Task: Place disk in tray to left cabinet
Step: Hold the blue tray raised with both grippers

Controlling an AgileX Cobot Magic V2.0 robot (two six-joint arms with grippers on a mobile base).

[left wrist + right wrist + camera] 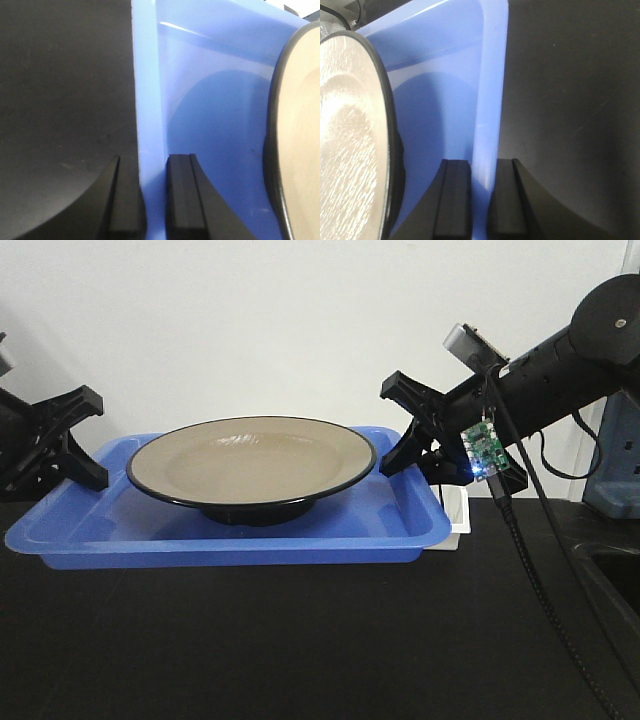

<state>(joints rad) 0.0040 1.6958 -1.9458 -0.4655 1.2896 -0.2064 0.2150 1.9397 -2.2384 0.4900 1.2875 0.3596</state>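
Grip is on the tray (70, 530), not the disk (250, 460): the left gripper (154, 175) and right gripper (482, 172) each have jaws pinching an end wall, one inside, one outside. The disk rests loose in the tray between the two pairs of jaws. It looks glossy, rigid and probably breakable, so I'd expect it to slide if the thin tray tilts.

Black desk (300, 640) fills the whole foreground, matte and dark. Behind it, a plain white wall (250, 320). Over on the right, a small white bin (459, 512) sits on the desk, and a blue-grey object (612, 475) stands at the edge, partly cut off.
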